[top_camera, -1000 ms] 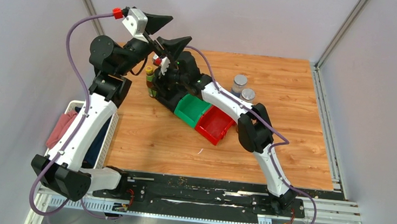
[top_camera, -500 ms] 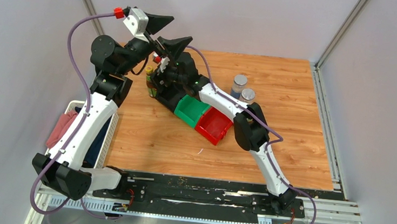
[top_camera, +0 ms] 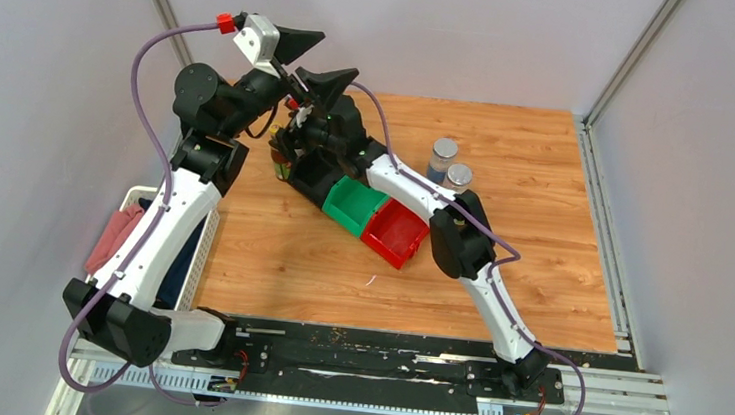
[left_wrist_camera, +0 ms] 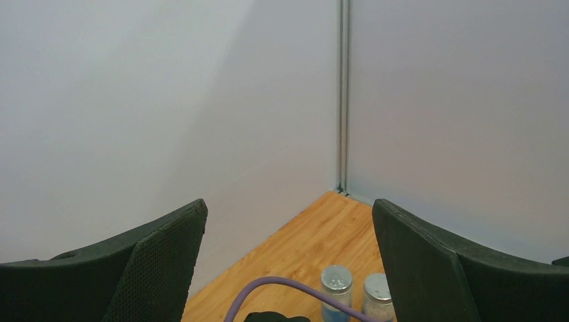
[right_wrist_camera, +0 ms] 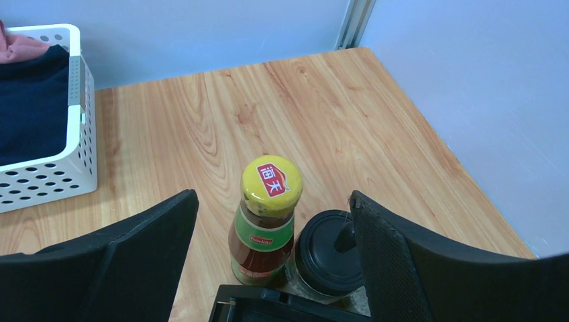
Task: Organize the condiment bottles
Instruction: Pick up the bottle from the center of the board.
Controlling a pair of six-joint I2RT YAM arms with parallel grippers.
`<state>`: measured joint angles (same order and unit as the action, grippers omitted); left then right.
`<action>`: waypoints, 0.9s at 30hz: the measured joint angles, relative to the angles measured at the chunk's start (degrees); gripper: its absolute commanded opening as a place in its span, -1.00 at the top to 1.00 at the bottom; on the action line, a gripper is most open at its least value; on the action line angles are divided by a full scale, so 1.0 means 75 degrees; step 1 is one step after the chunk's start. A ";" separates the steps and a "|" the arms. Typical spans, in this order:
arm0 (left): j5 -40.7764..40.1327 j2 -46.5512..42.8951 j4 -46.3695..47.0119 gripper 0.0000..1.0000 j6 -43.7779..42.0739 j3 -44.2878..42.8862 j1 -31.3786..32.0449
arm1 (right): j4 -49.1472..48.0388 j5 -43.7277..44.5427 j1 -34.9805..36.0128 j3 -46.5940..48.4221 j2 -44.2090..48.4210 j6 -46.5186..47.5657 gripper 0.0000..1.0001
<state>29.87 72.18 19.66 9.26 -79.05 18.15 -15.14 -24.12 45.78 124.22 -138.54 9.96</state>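
One yellow-capped bottle [right_wrist_camera: 265,228] and black-capped jar [right_wrist_camera: 327,263] stand beyond right fingertips [right_wrist_camera: 416,268].

Wooden table [top_camera: 538,283] — bins [top_camera: 356,205], bottles [right_wrist_camera: 266,228], shakers [top_camera: 443,157]

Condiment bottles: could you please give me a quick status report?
Left gripper open, raised, empty. Right gripper open, short of yellow-capped bottle, not gripped. Black-capped jar tight beside it, in the way. Shakers standing far right.

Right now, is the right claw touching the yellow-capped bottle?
Apart. The right wrist view shows the right gripper open short of the yellow-capped bottle: bare table shows on one side, the black-capped jar on the other.
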 measured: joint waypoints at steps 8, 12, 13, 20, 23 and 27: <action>0.0026 0.0044 0.0000 -1.00 0.0000 0.0000 0.0000 | -0.0303 0.0052 0.0000 0.0000 -0.0280 -0.0335 -0.73; 0.0058 0.0070 0.0000 -1.00 0.0003 0.0000 0.0000 | -0.0417 0.0085 0.0000 0.0000 -0.0385 -0.0498 -0.73; 0.0070 0.0079 0.0000 -1.00 0.0003 0.0000 0.0000 | -0.0458 0.0090 0.0000 0.0003 -0.0399 -0.0545 -0.73; 0.0105 0.0204 0.0000 -1.00 0.0029 0.0000 0.0000 | -0.0784 0.0105 -0.0003 0.0221 -0.0527 -0.0874 -0.72; 0.0117 0.0236 0.0000 -1.00 0.0032 0.0000 0.0000 | -0.0901 0.0102 -0.0012 0.0265 -0.0583 -0.1008 -0.72; 0.0140 0.0262 0.0000 -1.00 0.0035 0.0000 0.0000 | -0.1020 0.0102 -0.0023 0.0274 -0.0699 -0.1131 -0.71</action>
<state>30.92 74.15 19.66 9.52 -79.05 18.15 -22.79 -23.35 45.60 126.28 -143.79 1.48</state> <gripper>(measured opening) 0.997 0.858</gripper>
